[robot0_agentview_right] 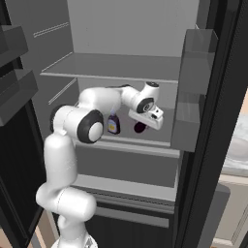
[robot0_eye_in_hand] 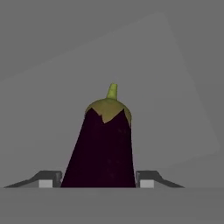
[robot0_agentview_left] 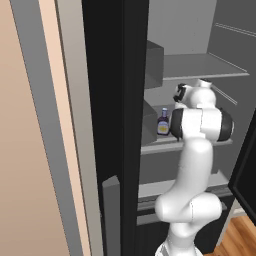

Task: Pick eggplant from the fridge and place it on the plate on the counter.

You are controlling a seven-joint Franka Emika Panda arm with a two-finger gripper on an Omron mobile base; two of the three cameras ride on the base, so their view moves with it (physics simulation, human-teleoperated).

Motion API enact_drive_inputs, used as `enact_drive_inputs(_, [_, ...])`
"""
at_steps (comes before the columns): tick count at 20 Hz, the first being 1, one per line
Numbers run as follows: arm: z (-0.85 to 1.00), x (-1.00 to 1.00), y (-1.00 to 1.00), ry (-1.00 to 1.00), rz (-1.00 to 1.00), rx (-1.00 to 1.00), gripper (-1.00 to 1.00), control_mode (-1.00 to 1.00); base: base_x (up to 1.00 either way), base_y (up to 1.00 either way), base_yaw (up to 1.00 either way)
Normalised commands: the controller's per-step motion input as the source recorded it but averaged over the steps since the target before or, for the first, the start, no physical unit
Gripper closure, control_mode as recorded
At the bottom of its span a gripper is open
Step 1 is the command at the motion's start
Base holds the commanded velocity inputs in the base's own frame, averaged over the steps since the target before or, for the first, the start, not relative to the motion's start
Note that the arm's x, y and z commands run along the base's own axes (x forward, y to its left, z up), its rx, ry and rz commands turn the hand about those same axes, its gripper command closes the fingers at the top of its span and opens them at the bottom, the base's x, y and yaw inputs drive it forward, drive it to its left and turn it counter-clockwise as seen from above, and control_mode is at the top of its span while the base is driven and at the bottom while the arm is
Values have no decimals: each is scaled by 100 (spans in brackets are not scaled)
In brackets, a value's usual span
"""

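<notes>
Right up against the hand camera sits the eggplant (robot0_eye_in_hand: 103, 148), dark purple and glossy, its green cap and short stem pointing away toward the grey back wall, its body filling the space between the two fingertips (robot0_eye_in_hand: 49, 179), one on each side. The tips seem to lie just against its flanks, yet I cannot tell whether they are pressing it or only bracketing it — the contact itself is hidden at the bottom edge. From the right base view the gripper (robot0_agentview_right: 141, 127) is reached into the fridge (robot0_agentview_right: 121, 43) at the middle shelf (robot0_agentview_right: 145, 141), the hand tilted downward, and a small dark rounded shape shows right under it, resting on or just above that shelf. Beside it, to the left in that view, stands a small dark bottle (robot0_agentview_right: 113, 124) with a yellow label, upright and apart from the eggplant. In the left base view the same bottle (robot0_agentview_left: 163, 122) stands on the shelf just left of the white arm (robot0_agentview_left: 192, 165), which rises from below and bends into the open compartment. Grey door bins (robot0_agentview_right: 191, 97) hang on the open door left of the shelves, and a beige cabinet panel (robot0_agentview_left: 30, 150) fills the left — close against the fridge's black front.
</notes>
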Motion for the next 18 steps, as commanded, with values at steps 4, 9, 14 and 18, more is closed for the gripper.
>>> enact_drive_inputs(4, [-9, -100, 0, -2, 12, -1, 100, -100, 0, 0, 0])
enact_drive_inputs(9, [-6, -94, 6, -1, 9, 0, 100, -100, 0, 0, 0])
enact_drive_inputs(14, [0, -70, 33, 0, 7, -2, 100, -100, 0, 0, 0])
enact_drive_inputs(18, [12, -60, 59, 1, 14, -5, 100, -100, 0, 0, 0])
